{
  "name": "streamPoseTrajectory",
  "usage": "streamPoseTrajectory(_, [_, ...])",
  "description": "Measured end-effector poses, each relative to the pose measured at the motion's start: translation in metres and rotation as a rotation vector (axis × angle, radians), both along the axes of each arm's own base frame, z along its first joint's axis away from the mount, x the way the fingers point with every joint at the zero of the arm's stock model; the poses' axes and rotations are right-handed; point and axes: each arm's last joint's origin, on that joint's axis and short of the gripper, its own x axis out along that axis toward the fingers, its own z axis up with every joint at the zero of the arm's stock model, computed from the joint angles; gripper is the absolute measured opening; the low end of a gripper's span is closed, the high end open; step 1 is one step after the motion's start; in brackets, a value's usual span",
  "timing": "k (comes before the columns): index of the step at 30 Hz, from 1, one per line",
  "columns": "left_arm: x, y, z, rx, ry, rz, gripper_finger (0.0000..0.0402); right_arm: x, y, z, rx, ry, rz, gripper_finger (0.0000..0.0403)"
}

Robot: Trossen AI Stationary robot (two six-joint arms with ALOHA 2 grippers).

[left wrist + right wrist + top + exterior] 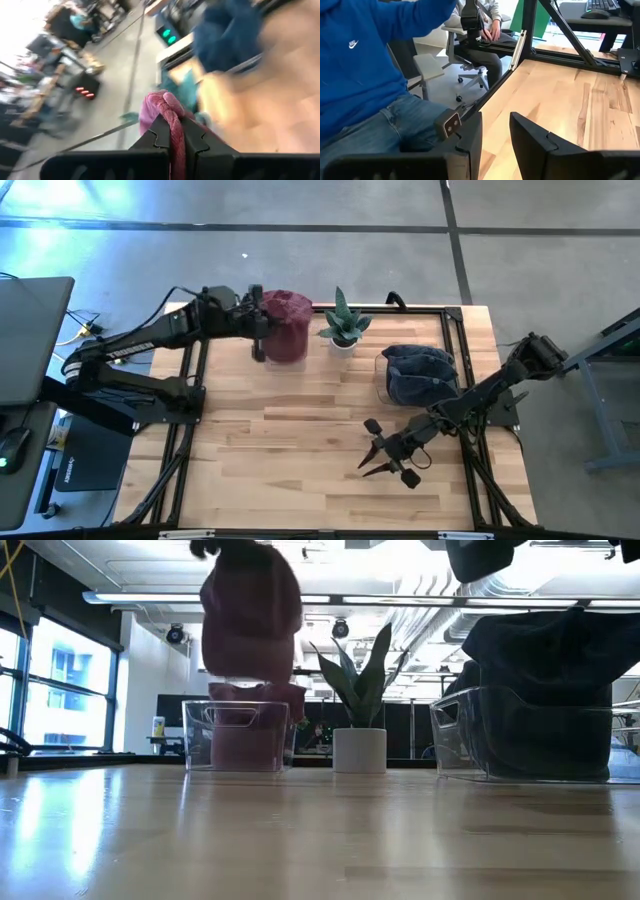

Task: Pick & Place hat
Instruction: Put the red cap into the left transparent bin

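High view, upper centre of the frame: my left gripper (258,320) is pinching the maroon hat (287,315), suspended over its clear bin (238,735). Pick complete; lowering and release remain, in my judgement. My right gripper (383,452) waits at lower centre-right, fingers apart, empty. A blue hat (418,370) already occupies its bin.
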Motion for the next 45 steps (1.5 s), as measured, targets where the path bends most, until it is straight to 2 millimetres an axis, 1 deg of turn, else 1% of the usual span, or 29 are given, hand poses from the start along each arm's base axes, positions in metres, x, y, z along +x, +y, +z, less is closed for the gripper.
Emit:
streamPoseTrajectory(6, [-0.002,0.020,-0.002,0.180,0.083,0.079,0.0000,0.000,0.000,0.000,-0.012,-0.008,0.003,0.0094])
streamPoseTrajectory(11, [0.006,0.037,-0.018,0.156,0.180,0.110,0.0000,0.000,0.000,0.000,-0.012,-0.008,0.002,0.0094])
streamPoseTrajectory(15, [0.013,0.041,-0.034,0.114,0.278,0.104,0.0000,0.000,0.000,0.000,-0.012,-0.008,0.002,0.0094])
streamPoseTrajectory(17, [0.016,0.042,-0.038,0.102,0.303,0.096,0.0000,0.000,0.000,0.000,-0.012,-0.008,0.001,0.0094])
streamPoseTrajectory(21, [0.019,0.035,-0.039,0.097,0.298,0.070,0.0000,0.000,0.000,0.000,-0.012,-0.008,0.001,0.0094])
streamPoseTrajectory(23, [0.021,0.029,-0.037,0.106,0.291,0.052,0.0000,0.000,0.000,0.000,-0.012,-0.008,0.001,0.0094])
streamPoseTrajectory(28, [0.014,0.010,-0.028,0.133,0.264,0.027,0.0000,0.000,0.000,0.000,-0.012,-0.008,0.001,0.0094])
streamPoseTrajectory(31, [0.014,0.003,-0.026,0.148,0.270,0.039,0.0000,0.000,0.000,0.000,-0.012,-0.009,0.001,0.0094])
streamPoseTrajectory(33, [0.013,0.002,-0.027,0.129,0.273,0.048,0.0000,0.000,0.000,0.000,-0.012,-0.009,0.001,0.0094])
streamPoseTrajectory(37, [0.011,0.002,-0.034,0.052,0.321,0.061,0.0000,0.000,0.000,0.000,-0.012,-0.009,0.001,0.0094])
streamPoseTrajectory(41, [0.020,0.003,-0.046,-0.018,0.363,0.045,0.0000,0.000,0.000,0.000,-0.012,-0.009,0.001,0.0094])
streamPoseTrajectory(44, [0.028,0.005,-0.053,-0.034,0.340,0.026,0.0000,0.000,0.000,0.000,-0.012,-0.008,0.001,0.0094])
streamPoseTrajectory(45, [0.029,0.005,-0.058,-0.038,0.349,0.029,0.0000,0.000,0.000,0.000,-0.012,-0.008,0.001,0.0094])
